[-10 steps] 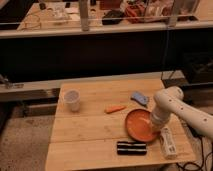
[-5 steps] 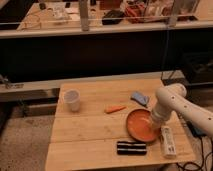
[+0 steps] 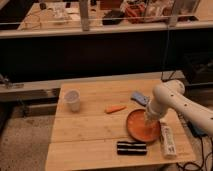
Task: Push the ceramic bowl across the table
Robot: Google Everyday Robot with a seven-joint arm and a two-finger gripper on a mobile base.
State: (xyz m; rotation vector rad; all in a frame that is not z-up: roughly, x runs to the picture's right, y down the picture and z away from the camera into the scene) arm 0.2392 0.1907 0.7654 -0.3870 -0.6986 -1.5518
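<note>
The ceramic bowl (image 3: 142, 127) is a wide, shallow orange dish on the right part of the light wooden table (image 3: 90, 132). My white arm comes in from the right and bends down over the bowl. My gripper (image 3: 150, 120) is at the bowl's right inner side, a little above it.
A small white cup (image 3: 73, 100) stands at the table's left rear. An orange carrot-like piece (image 3: 115, 108) lies mid-table, a blue object (image 3: 139, 98) behind the bowl, a black bar (image 3: 131, 147) in front of it, a white packet (image 3: 168, 141) at its right. A dark bench is behind.
The arm has shifted slightly, and the bowl is still in the same place. The other objects have not moved.
</note>
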